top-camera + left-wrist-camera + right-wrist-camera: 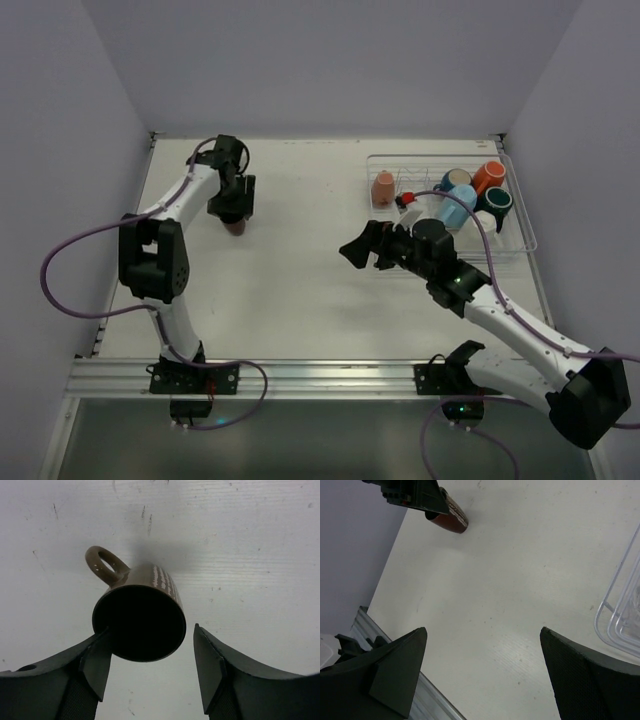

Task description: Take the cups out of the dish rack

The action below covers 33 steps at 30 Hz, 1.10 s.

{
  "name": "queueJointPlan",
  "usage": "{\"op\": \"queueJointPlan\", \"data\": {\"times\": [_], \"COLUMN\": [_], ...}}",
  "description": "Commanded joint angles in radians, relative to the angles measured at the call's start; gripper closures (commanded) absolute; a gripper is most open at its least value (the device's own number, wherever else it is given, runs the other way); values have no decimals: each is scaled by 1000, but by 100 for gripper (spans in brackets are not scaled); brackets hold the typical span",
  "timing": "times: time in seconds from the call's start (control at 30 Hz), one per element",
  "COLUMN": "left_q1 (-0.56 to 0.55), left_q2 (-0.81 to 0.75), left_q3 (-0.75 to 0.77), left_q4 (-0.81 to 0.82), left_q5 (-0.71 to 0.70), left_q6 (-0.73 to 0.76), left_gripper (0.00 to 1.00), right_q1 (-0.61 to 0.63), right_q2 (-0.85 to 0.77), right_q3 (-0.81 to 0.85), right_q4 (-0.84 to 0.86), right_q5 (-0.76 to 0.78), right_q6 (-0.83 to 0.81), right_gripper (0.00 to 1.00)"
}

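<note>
One brown mug (140, 622) is out on the table (300, 300), upper left in the overhead view, with the left gripper (150, 642) spread loose around it and the right gripper (482, 630) splayed empty, while about five cups (460, 205) wait in the dish rack (527, 215), upper right

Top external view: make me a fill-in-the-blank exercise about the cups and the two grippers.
The brown mug under the left gripper rests on the ___, outside the dish rack. The right gripper is ___ and empty. The orange cup sits at the dish rack's far ___ corner.
Missing: table; open; right.
</note>
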Motion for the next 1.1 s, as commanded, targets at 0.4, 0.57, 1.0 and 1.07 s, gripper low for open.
{"op": "queueJointPlan", "data": {"times": [0.4, 0.57, 1.0, 1.07], "left_q1": [-18, -41, -168, -221], "left_q2": [-505, -799, -1036, -1042], "left_q3": [-182, -480, -693, -703], "left_q4": [453, 681, 623, 605], "left_q5": [465, 596, 511, 461], "left_q6": [-92, -148, -34, -21], "left_gripper": [17, 9, 0, 0], "right_q1": [-149, -217, -246, -252], "right_q2": [198, 391, 893, 916], "right_q3": [338, 488, 929, 947], "right_q4": [-194, -209, -330, -334], "right_q5": [315, 439, 590, 598], "right_q6": [-179, -224, -299, -304], "right_gripper": [18, 33, 38, 38]}}
